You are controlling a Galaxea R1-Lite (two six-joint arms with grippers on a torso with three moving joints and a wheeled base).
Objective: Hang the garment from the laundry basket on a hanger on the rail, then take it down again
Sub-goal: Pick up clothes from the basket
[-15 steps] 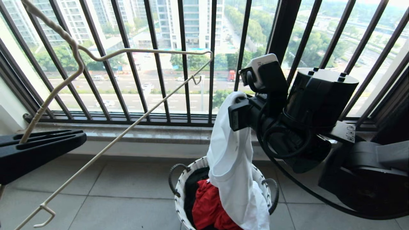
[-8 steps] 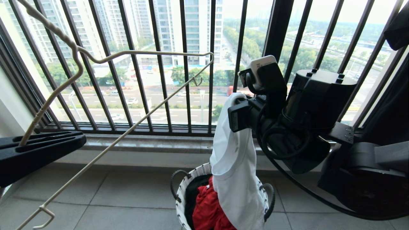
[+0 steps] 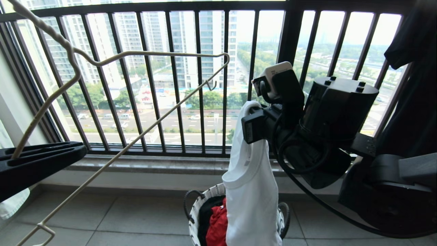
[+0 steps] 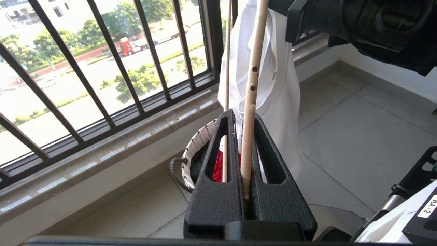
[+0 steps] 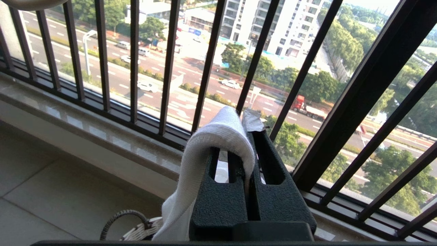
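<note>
Right tool [image 3: 254, 107] is clamped shut on the white T-shirt [image 3: 251, 191], which hangs above the laundry basket [image 3: 196, 213]. Left tool [image 4: 244, 150] is closed on the cream hanger [image 3: 112, 61], held beside the garment

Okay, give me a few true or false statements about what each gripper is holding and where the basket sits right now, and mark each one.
1. The left gripper is shut on the hanger. True.
2. The right gripper is open and empty. False: it is shut on the white garment.
3. The garment hangs down over the laundry basket. True.
4. The basket is empty. False: a red garment lies in it.
</note>
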